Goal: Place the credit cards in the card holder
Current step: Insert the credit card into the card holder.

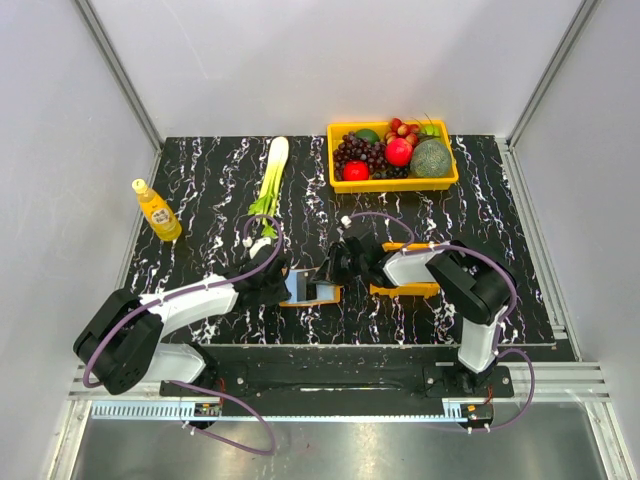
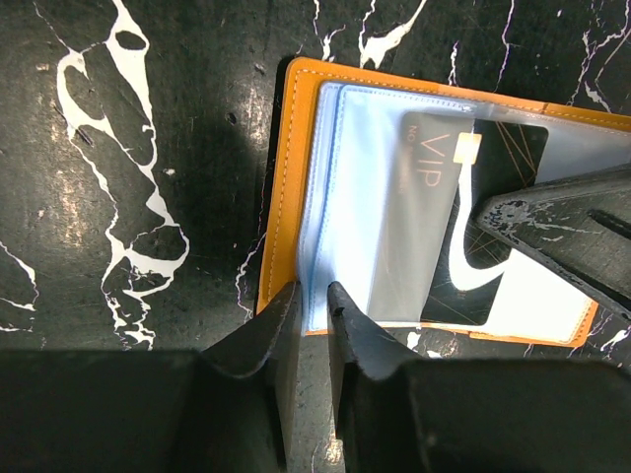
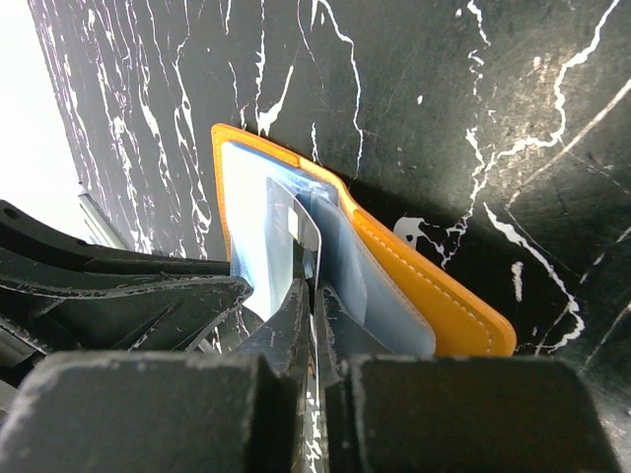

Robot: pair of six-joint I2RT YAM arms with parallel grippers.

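Looking down from above, the card holder (image 1: pixel 318 293) lies open on the black marbled worktop (image 1: pixel 200 180) between the two arms. The left hand (image 1: pixel 287 285) is at its left edge and the right hand (image 1: pixel 340 268) over its right side. A small orange tray (image 1: pixel 405 290) sits just to the right, and a yellow fruit basket (image 1: pixel 395 184), a green stalk vegetable (image 1: pixel 271 178) and a yellow bottle (image 1: pixel 157 212) stand farther back. From the left wrist, the fingers stand slightly apart with the corner of the holder's clear sleeve at their tips; whether they grip it I cannot tell. A grey card (image 2: pixel 429 197) marked VIP lies partly under that sleeve. From the right wrist, the fingers are pressed together, pinching the thin edge of the card, which points into the holder's pockets.
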